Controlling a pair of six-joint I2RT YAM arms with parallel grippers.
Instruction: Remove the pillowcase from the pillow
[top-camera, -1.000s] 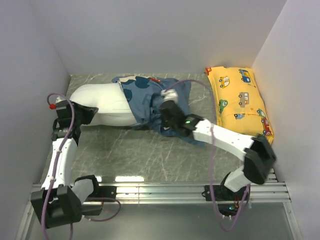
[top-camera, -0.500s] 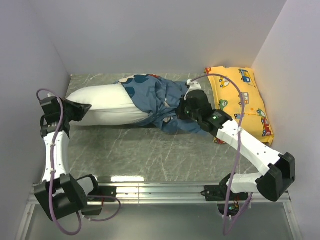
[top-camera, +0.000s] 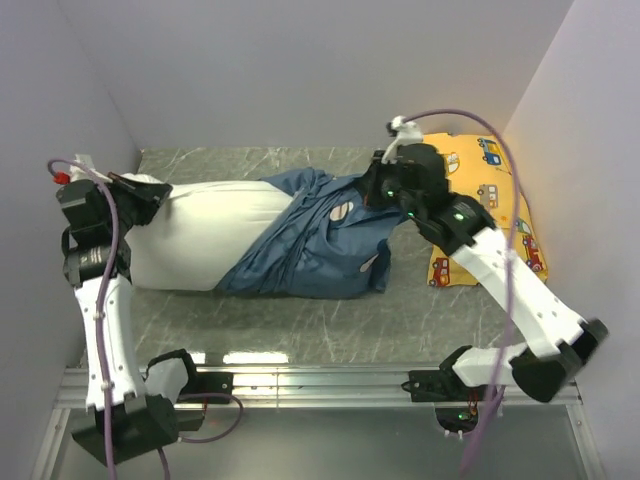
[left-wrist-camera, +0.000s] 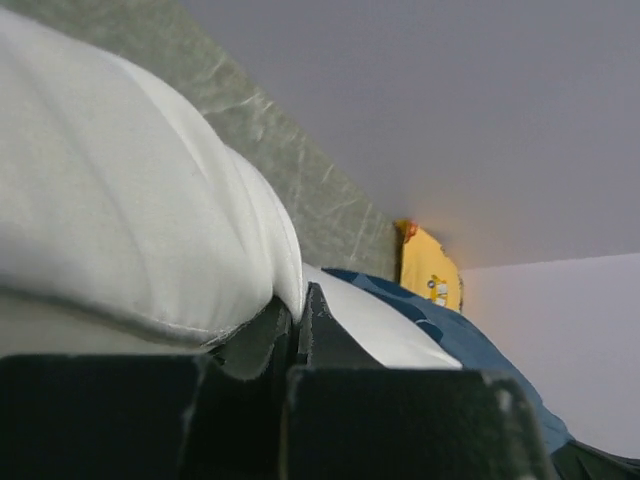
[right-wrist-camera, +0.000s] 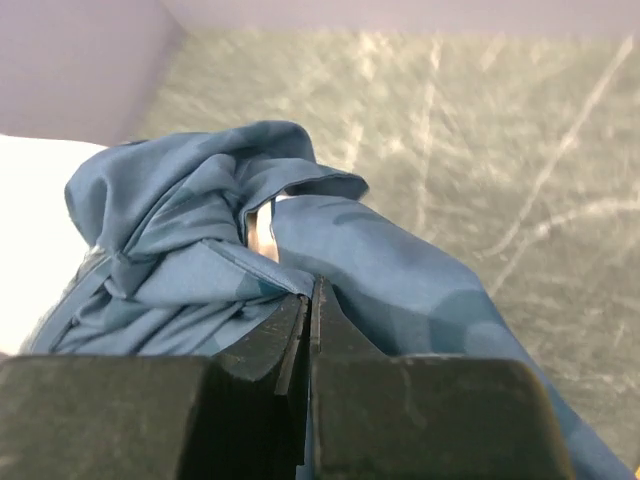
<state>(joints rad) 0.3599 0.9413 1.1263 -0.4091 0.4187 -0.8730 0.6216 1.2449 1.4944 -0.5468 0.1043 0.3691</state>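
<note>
Both claws are shut tight. My left claw (top-camera: 150, 192) pinches a fold of the white pillow (top-camera: 205, 235) at its left end. My right claw (top-camera: 368, 192) pinches a bunch of the blue pillowcase (top-camera: 315, 250) at the far right, near the yellow pillow (top-camera: 488, 195) with cars on it.

A second ago the case sat in a lump in the middle, and about half of the white pillow already showed. Now my two arms have pulled apart. The left one went toward the left wall, and the right one went toward the yellow pillow. The case is stretched out long, and about as much white pillow sticks out of it as before. I think about half of the pillow is free, so the job is going well but is not done. I guess the right end of the pillow is still inside the case.

The pillow is big, puffy and smooth, and it squishes where I pinch it. The case is thin, soft cloth with lots of wrinkles and folds near my right claw. Both are held up above the grey table (top-camera: 300, 320), which looks hard and shiny like stone.
</note>
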